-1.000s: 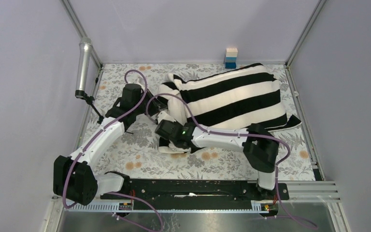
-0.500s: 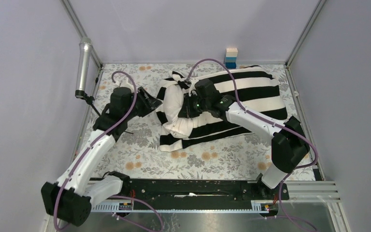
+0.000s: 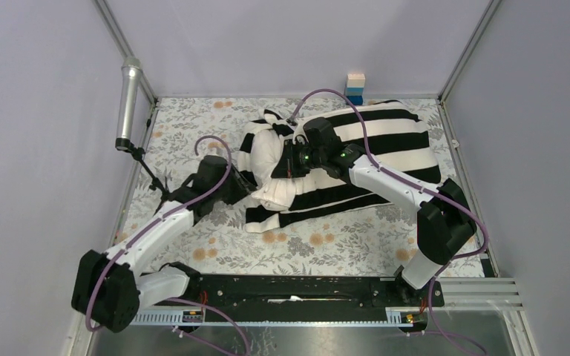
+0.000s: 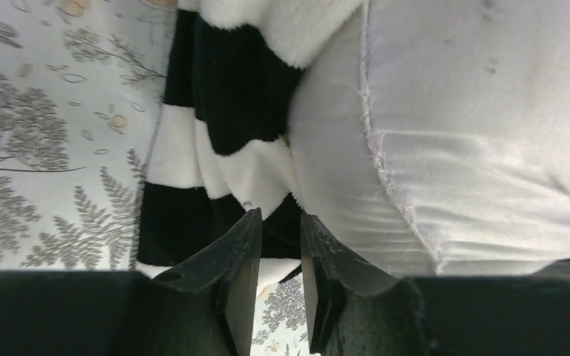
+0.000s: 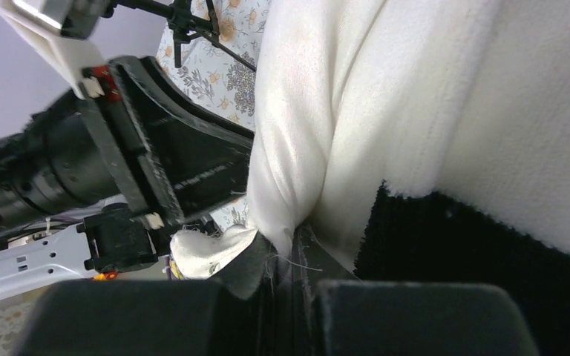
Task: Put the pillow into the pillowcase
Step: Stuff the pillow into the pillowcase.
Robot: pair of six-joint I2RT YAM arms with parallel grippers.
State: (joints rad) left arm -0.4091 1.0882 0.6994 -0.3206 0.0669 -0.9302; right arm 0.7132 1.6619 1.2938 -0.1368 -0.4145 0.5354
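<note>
Top view: the pillowcase [image 3: 375,144] lies on the floral table cover [image 3: 193,230], running from centre toward 2 o'clock, plump along most of its length, mouth facing 9 o'clock. The pillow [image 3: 266,157] is mostly inside. Its bare cream end bulges out of the mouth, and a flat striped flap of the case spreads on the cover at 6 o'clock of that bulge. The right gripper [image 3: 285,165] reaches in from 3 o'clock over the case; in its wrist view the jaws are pressed together, pinching a fold of the pillow's cream cloth. The left gripper [image 3: 245,187] sits at 7 o'clock of the bulge. Its wrist view shows the fingers a narrow slot apart with nothing between them, tips at the striped hem beside the pillow. A small block stack [image 3: 355,87] stands at 12 o'clock
</note>
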